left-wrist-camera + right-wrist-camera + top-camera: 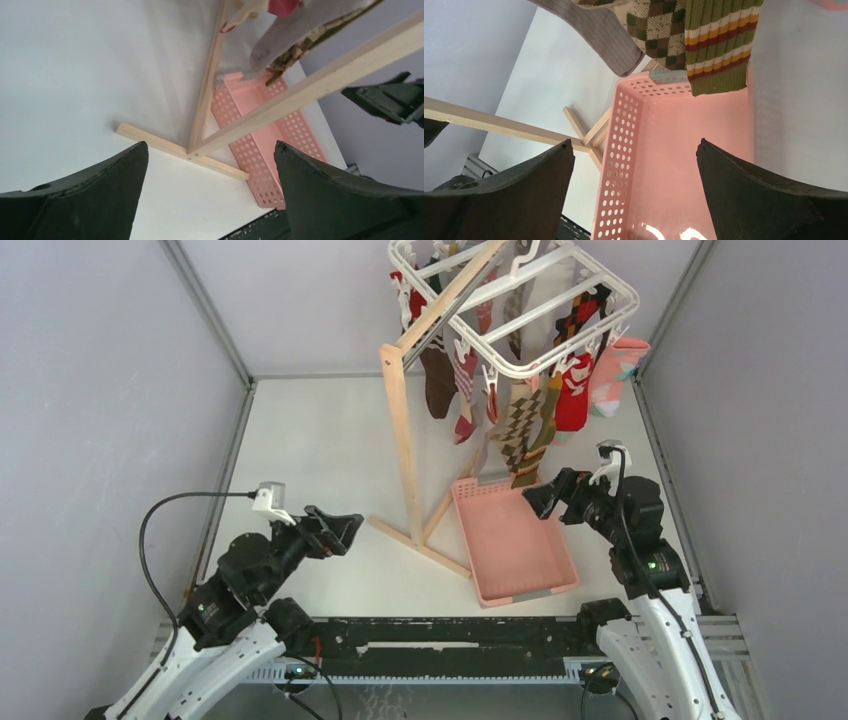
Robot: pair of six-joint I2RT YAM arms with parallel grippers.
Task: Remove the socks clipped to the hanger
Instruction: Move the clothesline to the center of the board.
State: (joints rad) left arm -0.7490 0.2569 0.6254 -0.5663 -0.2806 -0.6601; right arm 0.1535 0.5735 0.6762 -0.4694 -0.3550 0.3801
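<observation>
Both arms are just hanging out well above the table right now. The left gripper (343, 529) sits over the near left part of the table (320, 440), aimed at the rack (405, 430) foot, jaws spread wide with nothing in them. The right gripper (538, 499) is above the far right corner of the basket (515, 540), also spread wide and empty.

The hanger (540, 310) hangs off the rack's top bar, up over the far right part of the table. All the socks (520, 425) I can see are clipped on and dangling: a dark brown one (437, 385) on the left side, a red one (573, 400) and a pink one (615, 370) on the right. The argyle sock (654, 30) and green striped sock (719, 45) hang lowest, just above the basket's far end, right in front of the right wrist cam. A greyish sock (599, 30) hangs beside them. The basket sits right of centre, touching or just beside the rack's foot, can't tell which.
</observation>
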